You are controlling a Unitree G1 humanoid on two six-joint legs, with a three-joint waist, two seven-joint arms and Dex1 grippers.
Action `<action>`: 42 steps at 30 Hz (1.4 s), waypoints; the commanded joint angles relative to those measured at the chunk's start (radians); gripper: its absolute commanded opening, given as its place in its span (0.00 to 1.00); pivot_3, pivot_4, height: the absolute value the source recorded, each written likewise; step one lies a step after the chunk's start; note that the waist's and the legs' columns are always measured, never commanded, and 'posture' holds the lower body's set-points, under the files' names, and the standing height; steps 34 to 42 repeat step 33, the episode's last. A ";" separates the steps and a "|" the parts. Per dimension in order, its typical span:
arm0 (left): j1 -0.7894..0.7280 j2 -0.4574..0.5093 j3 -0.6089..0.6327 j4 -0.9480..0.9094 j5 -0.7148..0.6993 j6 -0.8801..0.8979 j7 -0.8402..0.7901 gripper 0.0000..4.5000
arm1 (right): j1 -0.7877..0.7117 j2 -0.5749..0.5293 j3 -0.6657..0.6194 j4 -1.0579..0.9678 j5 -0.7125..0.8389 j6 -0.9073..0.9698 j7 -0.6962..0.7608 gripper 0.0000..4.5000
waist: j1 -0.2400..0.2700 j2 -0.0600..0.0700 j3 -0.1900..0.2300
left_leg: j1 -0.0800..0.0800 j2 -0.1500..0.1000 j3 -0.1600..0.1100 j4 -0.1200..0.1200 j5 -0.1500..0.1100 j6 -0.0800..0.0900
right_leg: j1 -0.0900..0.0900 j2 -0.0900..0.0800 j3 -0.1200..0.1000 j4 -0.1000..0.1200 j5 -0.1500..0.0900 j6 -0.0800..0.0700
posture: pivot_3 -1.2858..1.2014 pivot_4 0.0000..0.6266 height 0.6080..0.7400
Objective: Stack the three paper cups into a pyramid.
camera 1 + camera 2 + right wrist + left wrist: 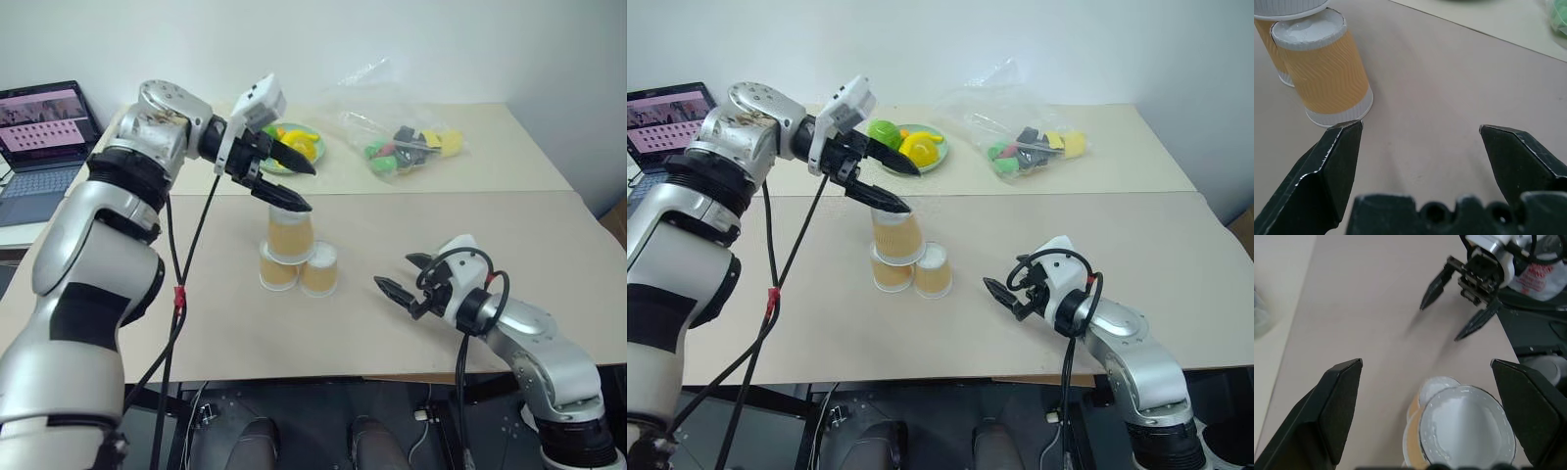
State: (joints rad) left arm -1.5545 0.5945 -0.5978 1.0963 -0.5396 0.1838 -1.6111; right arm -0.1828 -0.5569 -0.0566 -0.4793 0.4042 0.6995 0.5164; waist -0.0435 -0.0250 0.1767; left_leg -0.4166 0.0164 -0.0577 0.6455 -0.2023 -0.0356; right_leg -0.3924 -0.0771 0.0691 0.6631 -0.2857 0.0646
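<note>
three paper cups [291, 255] stacked as pyramid; left gripper [290, 182] jaws open above; right gripper [404, 277] jaws open

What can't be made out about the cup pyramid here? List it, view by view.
- Head views: the top cup's upper edge is hidden behind the left end effector; contact cannot be told.
- Left wrist view: the left base cup is cut off by the edge and covered by the top cup.
- Right wrist view: the top cup is cut off at the frame edge.
</note>
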 commanded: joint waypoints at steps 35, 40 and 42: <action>1.220 -0.157 1.238 -0.878 0.150 -0.025 1.596 1.00 | -0.370 0.049 -0.049 0.640 -0.275 -0.262 -0.213 1.00 | 0.021 -0.003 -0.004 | 0.004 -0.001 0.002 0.000 0.000 -0.001 | 0.002 -0.003 0.001 0.001 0.002 -0.002 | 0.52 0.24 1.00; 1.220 -0.157 1.238 -0.878 0.150 -0.025 1.596 1.00 | -0.370 0.049 -0.049 0.640 -0.275 -0.262 -0.213 1.00 | 0.021 -0.003 -0.004 | 0.004 -0.001 0.002 0.000 0.000 -0.001 | 0.002 -0.003 0.001 0.001 0.002 -0.002 | 0.52 0.24 1.00; 1.220 -0.157 1.238 -0.878 0.150 -0.025 1.596 1.00 | -0.370 0.049 -0.049 0.640 -0.275 -0.262 -0.213 1.00 | 0.021 -0.003 -0.004 | 0.004 -0.001 0.002 0.000 0.000 -0.001 | 0.002 -0.003 0.001 0.001 0.002 -0.002 | 0.52 0.24 1.00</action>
